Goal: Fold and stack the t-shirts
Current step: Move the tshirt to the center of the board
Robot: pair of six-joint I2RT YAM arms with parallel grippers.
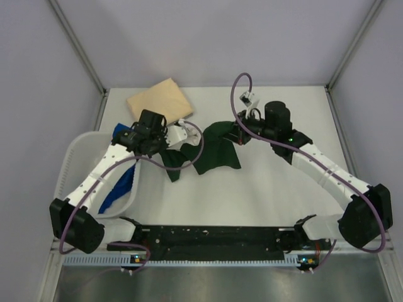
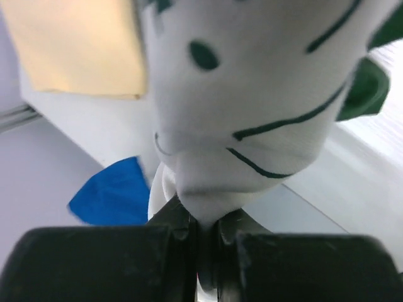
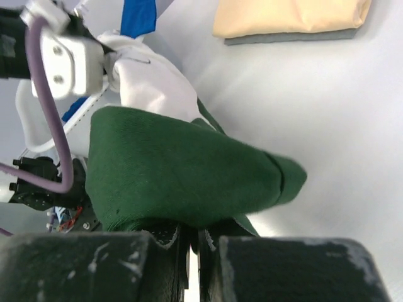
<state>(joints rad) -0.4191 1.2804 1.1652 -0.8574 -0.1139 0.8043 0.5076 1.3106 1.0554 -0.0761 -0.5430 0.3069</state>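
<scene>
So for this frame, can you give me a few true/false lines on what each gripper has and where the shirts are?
1. The left gripper is shut on the white shirt. True.
2. The right gripper hangs open, holding nothing. False: it is shut on that shirt's green sleeve.
3. The tan shirt lies folded at the far side of the table. True.
4. The blue shirts are stacked on the tan shirt. False: they are at the basket on the left, and nothing lies on the tan shirt.
</scene>
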